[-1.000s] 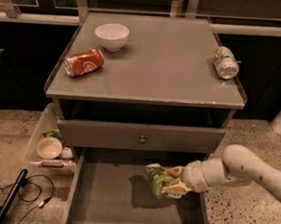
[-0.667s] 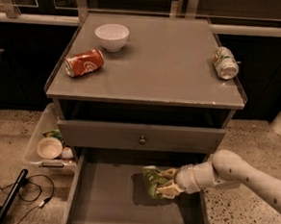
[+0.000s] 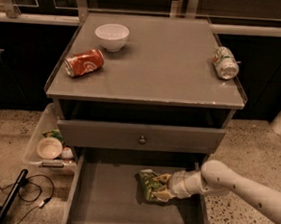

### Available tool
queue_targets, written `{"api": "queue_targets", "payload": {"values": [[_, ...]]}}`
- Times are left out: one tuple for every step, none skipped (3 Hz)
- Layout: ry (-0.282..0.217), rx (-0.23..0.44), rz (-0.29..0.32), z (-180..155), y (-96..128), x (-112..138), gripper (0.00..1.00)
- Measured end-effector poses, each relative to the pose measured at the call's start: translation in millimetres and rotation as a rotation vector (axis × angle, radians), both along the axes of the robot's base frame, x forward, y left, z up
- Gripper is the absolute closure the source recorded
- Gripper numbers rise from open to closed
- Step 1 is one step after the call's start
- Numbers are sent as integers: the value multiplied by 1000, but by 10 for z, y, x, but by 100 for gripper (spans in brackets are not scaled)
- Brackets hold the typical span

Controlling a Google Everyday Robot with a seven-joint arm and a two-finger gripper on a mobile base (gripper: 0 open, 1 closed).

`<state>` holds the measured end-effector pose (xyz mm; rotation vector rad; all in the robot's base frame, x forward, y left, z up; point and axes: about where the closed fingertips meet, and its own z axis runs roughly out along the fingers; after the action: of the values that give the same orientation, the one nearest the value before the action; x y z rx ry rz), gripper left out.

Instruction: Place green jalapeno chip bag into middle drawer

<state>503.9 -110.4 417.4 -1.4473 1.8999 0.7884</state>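
The green jalapeno chip bag (image 3: 151, 185) lies low inside the open middle drawer (image 3: 105, 203), right of its centre, on or just above the grey floor. My gripper (image 3: 163, 187) reaches in from the right on a white arm and is shut on the bag's right end. The drawer is pulled out below the grey drawer front with the round knob (image 3: 142, 139).
On the cabinet top (image 3: 157, 76) lie a white bowl (image 3: 111, 36), a red soda can (image 3: 84, 62) on its side and a green-and-white soda can (image 3: 225, 62) at the right edge. A clear bin (image 3: 47, 146) with a cup stands on the floor at left, cables nearby.
My gripper with the chip bag has moved left and down, deeper into the drawer. Nothing else moved.
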Motion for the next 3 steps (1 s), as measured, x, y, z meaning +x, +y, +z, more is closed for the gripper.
{"api": "queue_targets", "payload": {"values": [[-44, -72, -34, -231, -29, -55, 100], [-58, -81, -51, -260, -29, -15, 81], [-58, -81, -51, -260, -29, -15, 58]]}}
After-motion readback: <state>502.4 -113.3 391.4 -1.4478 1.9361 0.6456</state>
